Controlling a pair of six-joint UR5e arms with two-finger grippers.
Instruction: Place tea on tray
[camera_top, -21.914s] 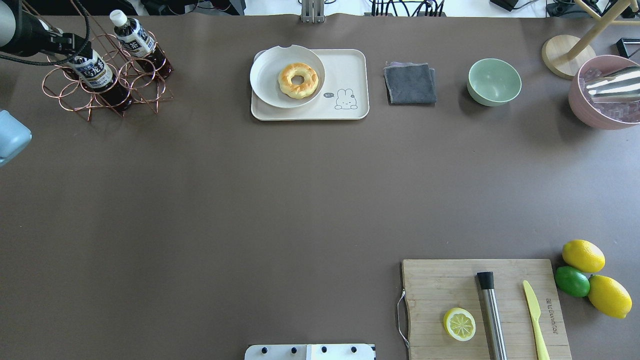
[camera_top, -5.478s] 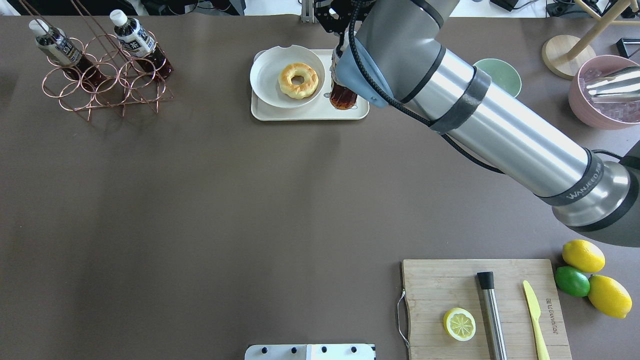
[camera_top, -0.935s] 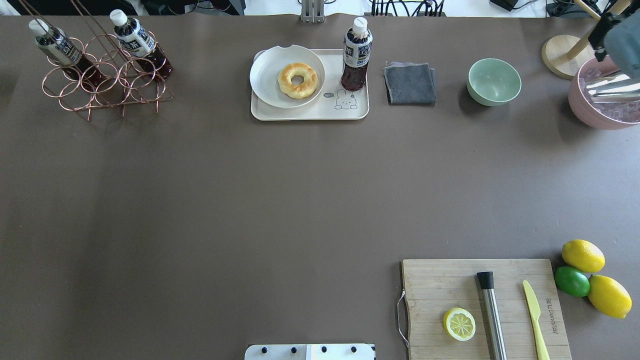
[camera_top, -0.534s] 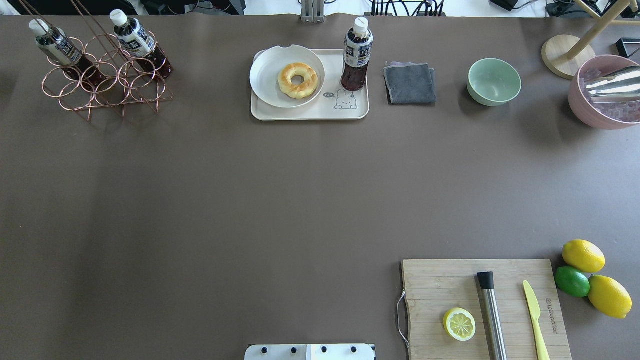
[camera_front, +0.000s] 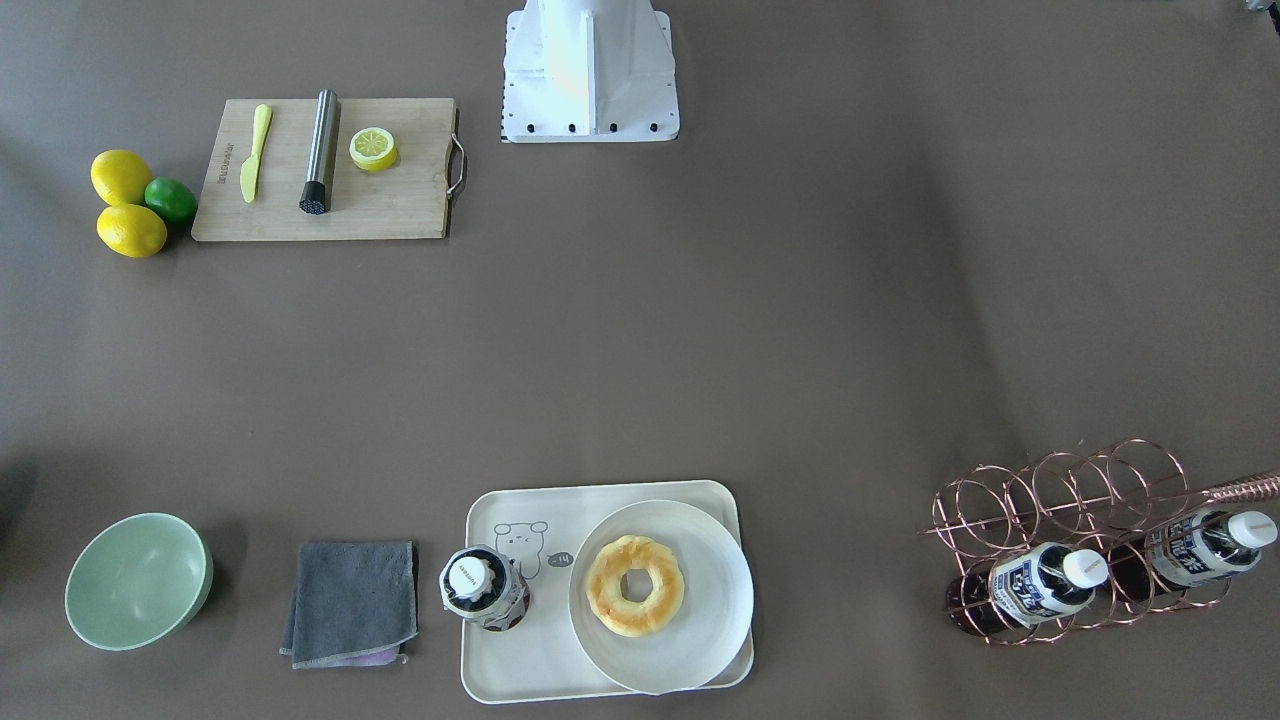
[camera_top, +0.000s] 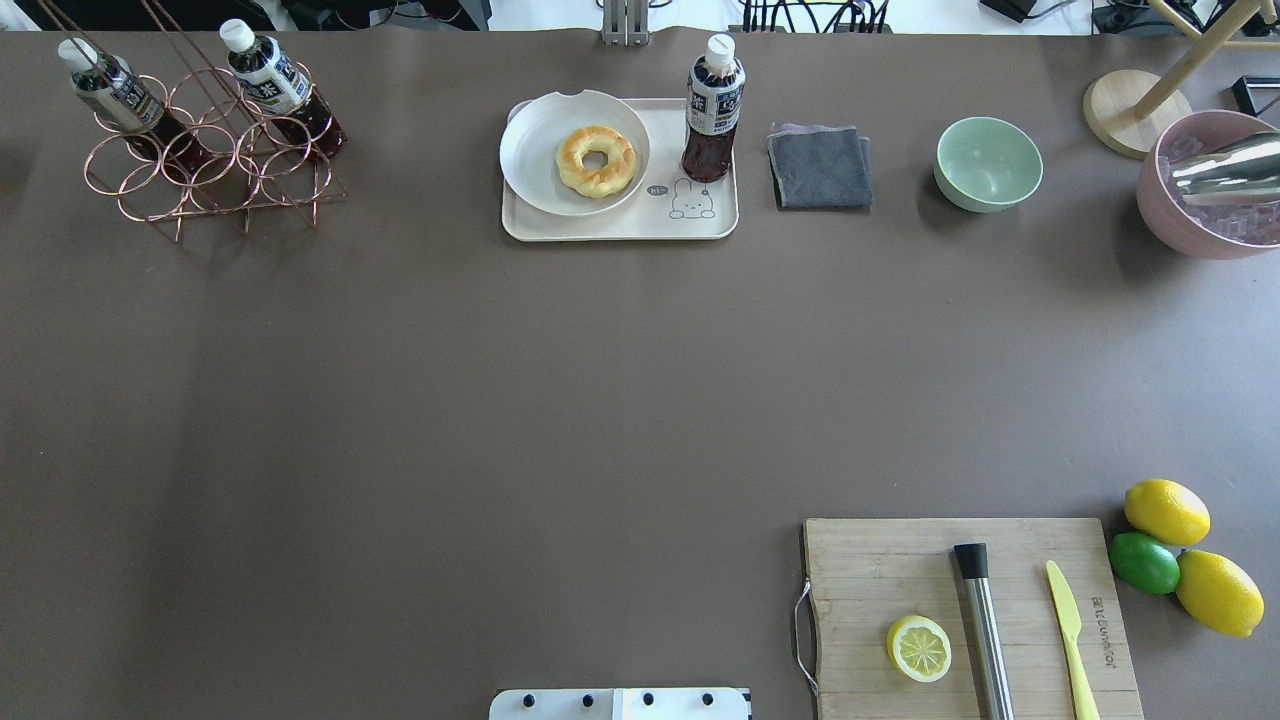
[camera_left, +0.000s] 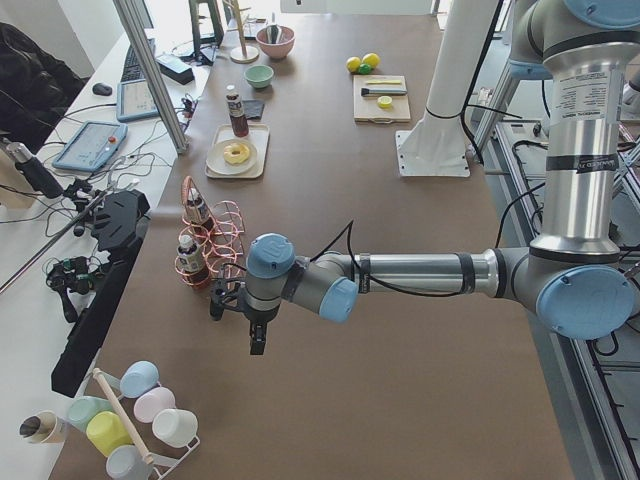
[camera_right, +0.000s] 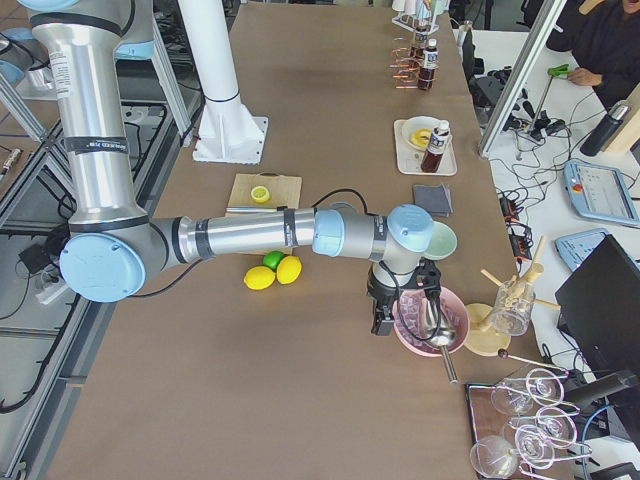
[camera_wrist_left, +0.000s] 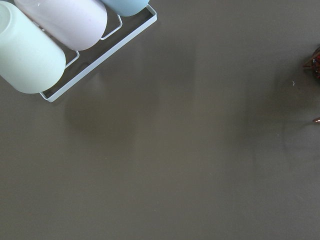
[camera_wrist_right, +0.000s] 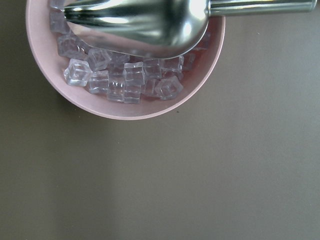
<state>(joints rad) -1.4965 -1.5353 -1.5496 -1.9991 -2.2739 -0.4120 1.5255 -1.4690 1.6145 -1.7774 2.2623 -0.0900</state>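
Tea (camera_top: 712, 110) upright on the tray (camera_top: 620, 225), at its far right corner, just beyond the printed cartoon animal (camera_top: 690, 200), held by nothing. Left of it on the same tray, round white plate (camera_top: 530, 165) with a doughnut (camera_top: 596, 160). Just right of the tray, folded grey cloth (camera_top: 820, 167). Far left, wire rack (camera_top: 215, 190) with two more bottles (camera_top: 270, 85). Left gripper (camera_left: 256, 338) above bare table near the rack, well apart from the tray; wide open. Right gripper (camera_right: 385, 318) beside the pink bowl of ice (camera_wrist_right: 125, 107), likewise wide open.
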